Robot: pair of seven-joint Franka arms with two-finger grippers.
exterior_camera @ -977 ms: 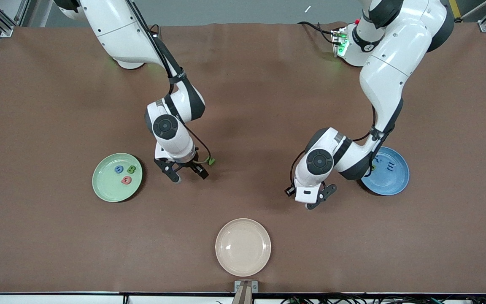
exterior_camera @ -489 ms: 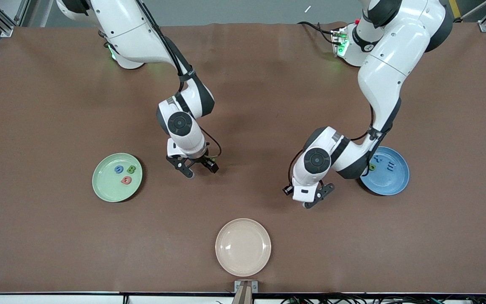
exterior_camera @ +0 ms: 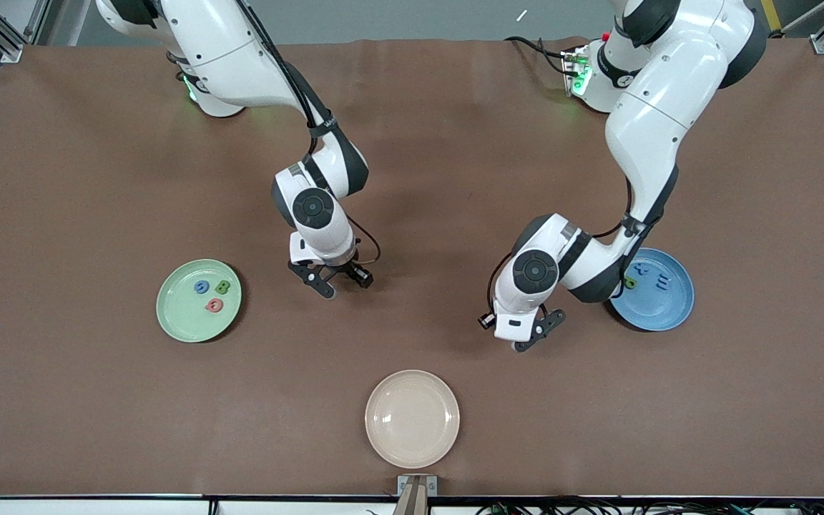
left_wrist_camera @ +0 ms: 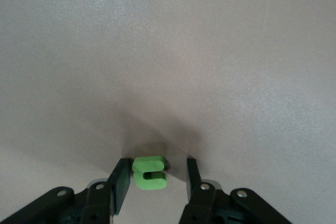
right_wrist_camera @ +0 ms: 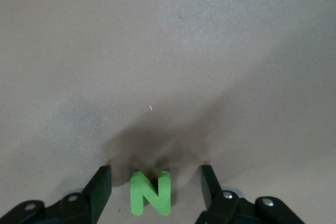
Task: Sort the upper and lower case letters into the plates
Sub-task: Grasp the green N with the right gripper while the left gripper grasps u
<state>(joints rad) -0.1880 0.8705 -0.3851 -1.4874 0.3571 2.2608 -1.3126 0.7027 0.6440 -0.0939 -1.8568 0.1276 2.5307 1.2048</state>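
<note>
On the brown table mat (exterior_camera: 412, 143), toward the right arm's end, the pale green plate (exterior_camera: 176, 315) sits with three small letters on it: a blue one (exterior_camera: 201, 287), a dark green one (exterior_camera: 222, 287) and a red one (exterior_camera: 214, 305), all close together on the half of the plate nearest the table's middle. The blue plate (exterior_camera: 662, 307) sits toward the left arm's end, partly hidden by the left arm's elbow; a few small dark blue pieces (exterior_camera: 651, 275) and a green piece (exterior_camera: 631, 283) at the rim lie in it, shapes too small to read. The cream-beige plate (exterior_camera: 412, 418) lies near the middle of the table's camera-side edge. Right gripper (exterior_camera: 332, 280) is low over the mat between the green plate and table centre; its wrist view shows the fingers (right_wrist_camera: 100, 187) spread either side of a green letter N (right_wrist_camera: 150, 192), gaps on both sides, not touching. Left gripper (exterior_camera: 530, 336) is low over the mat beside the blue plate, toward table centre; one finger (left_wrist_camera: 119, 184) stands right against a green letter s (left_wrist_camera: 149, 171), the other finger clear of it. Neither letter is clamped.
</note>
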